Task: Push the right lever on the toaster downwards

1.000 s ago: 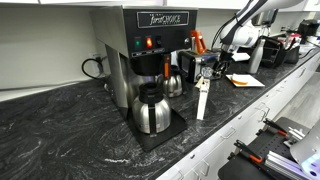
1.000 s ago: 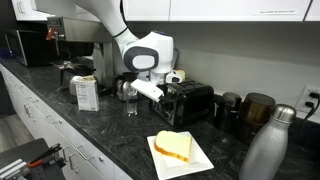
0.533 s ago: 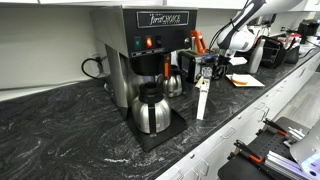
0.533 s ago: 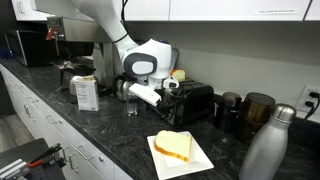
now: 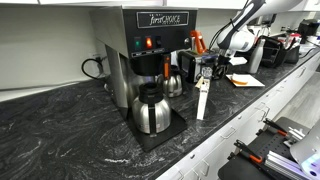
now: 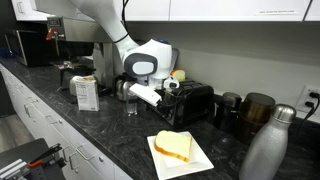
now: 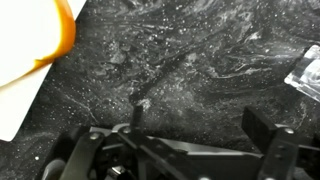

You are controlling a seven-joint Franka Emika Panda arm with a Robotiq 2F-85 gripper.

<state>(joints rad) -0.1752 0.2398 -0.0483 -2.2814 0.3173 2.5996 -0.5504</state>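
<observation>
The toaster (image 6: 196, 104) is a small dark and silver box on the black counter, also seen behind the brewer in an exterior view (image 5: 189, 66). My gripper (image 6: 165, 91) hangs at the toaster's end nearest the arm, just above and beside it, and shows small in an exterior view (image 5: 217, 64). In the wrist view the gripper (image 7: 200, 125) is open, its two dark fingers (image 7: 266, 130) spread wide with only marbled counter between them. I cannot make out the levers in any view.
A white plate with a bread slice (image 6: 178, 149) lies in front of the toaster; its corner shows in the wrist view (image 7: 25, 60). A steel bottle (image 6: 266, 146), dark canisters (image 6: 257, 111), a white box (image 6: 86, 92), a glass (image 6: 133, 104), the coffee brewer (image 5: 150, 45) and a carafe (image 5: 150, 109) stand around.
The wrist dropped slightly toward the toaster a second ago and has held still since. The jaws stayed open.
</observation>
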